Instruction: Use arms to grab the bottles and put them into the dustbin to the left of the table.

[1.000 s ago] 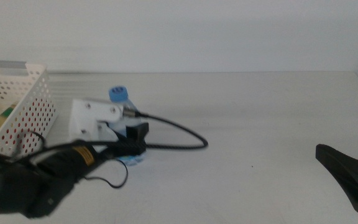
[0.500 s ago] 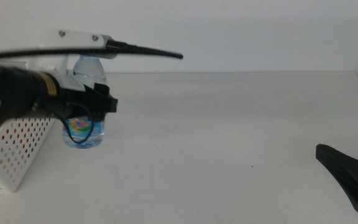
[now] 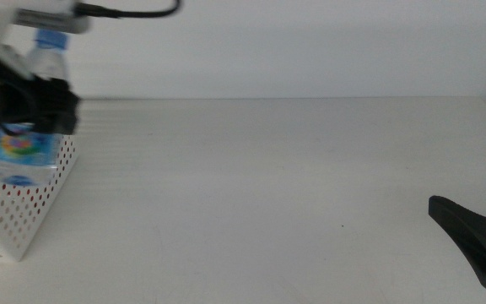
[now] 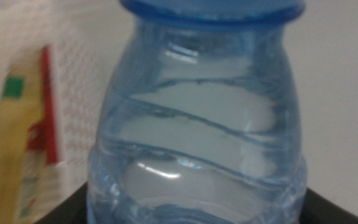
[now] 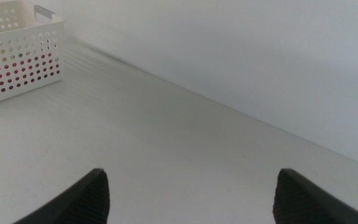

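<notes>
White surface, clear blue-capped water bottle clamped in left gripper fingers, now lifted over dustbin at 9 o'clock, right gripper fingers wide at 4 o'clock.

Water bottles: one, blue-capped, above the dustbin
Yellow-drink bottles: one, in the dustbin
Red cans: one, in the dustbin
Dustbins: one
Grippers: two

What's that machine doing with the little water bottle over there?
The left hand grips a small water bottle with a blue cap and holds it in the air above the white basket at the left edge of the table. A yellow drink bottle already lies in the basket. The right hand waits, open, above the table's right side.
</notes>
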Available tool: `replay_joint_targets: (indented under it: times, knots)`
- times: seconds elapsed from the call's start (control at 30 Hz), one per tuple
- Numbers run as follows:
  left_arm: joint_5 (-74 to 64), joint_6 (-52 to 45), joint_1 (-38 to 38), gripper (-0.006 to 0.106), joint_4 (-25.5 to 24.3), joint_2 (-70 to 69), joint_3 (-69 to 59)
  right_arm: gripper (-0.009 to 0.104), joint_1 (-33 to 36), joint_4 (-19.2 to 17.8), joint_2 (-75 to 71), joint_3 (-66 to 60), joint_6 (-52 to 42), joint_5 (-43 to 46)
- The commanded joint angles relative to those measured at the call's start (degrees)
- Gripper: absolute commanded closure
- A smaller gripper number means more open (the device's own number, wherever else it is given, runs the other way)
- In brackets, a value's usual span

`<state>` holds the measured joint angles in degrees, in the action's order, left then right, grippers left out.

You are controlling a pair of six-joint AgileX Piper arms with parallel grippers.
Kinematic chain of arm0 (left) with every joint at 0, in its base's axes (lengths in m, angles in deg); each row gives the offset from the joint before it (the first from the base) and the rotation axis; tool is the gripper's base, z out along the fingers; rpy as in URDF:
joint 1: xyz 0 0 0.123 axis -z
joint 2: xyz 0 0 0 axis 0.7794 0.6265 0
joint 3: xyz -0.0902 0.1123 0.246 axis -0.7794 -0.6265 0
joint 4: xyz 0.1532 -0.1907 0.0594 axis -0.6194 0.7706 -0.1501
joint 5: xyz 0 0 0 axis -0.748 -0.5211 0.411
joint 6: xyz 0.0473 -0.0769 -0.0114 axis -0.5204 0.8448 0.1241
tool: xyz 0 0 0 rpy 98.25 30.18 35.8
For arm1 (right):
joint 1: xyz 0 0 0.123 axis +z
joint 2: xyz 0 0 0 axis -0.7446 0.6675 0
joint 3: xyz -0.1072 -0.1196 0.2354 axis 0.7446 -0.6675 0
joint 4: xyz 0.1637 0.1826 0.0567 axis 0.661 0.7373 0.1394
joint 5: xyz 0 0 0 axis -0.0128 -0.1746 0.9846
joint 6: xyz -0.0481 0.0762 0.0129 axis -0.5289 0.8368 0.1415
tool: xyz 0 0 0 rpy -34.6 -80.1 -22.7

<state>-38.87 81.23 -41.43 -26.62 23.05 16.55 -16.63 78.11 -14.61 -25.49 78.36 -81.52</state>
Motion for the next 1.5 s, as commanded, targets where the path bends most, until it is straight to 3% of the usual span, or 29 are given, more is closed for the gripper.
replay_joint_targets:
  times: [0.0, 0.17, 0.37, 0.6, 0.93, 1.17, 1.33, 1.47]
  knots:
    - [0.4, -6.42, -5.37, 0.105, 4.96, -2.11, 4.13, 0.016, -0.36, -0.58, 0.07, 1.48, -0.7, 4.01]
    - [-4.94, -12.51, -16.04, 0.105, 10.12, -0.2, 7.9, 0.016, -0.36, -0.58, 0.07, 1.48, -0.7, 4.01]
    - [-8.94, -14.1, -21.9, 0.105, 10.13, 4.96, 14.04, 0.016, -0.36, -0.58, 0.07, 1.48, -0.7, 4.01]
    - [-13.27, -16.03, -23.75, 0.105, 9.02, 12.89, 20.85, 0.016, -0.36, -0.58, 0.07, 1.48, -0.7, 4.01]
    - [-11.42, -16.72, -24.19, 0.105, 1.66, 21.71, 24.13, 0.016, -0.36, -0.58, 0.07, 1.48, -0.7, 4.01]
    - [-5.56, -16.71, -25.38, 0.104, 2.05, 27.45, 24.13, 0.016, -0.36, -0.58, 0.07, 1.48, -0.7, 4.01]
    - [-3.41, -16.9, -25.38, 0.093, 3.1, 31.69, 24.13, 0.016, -0.36, -0.58, 0.07, 1.48, -0.7, 4.01]
    - [-2.89, -19.18, -25.32, 0.065, 5.18, 33.64, 24.13, 0.016, -0.36, -0.58, 0.07, 1.48, -0.7, 4.01]
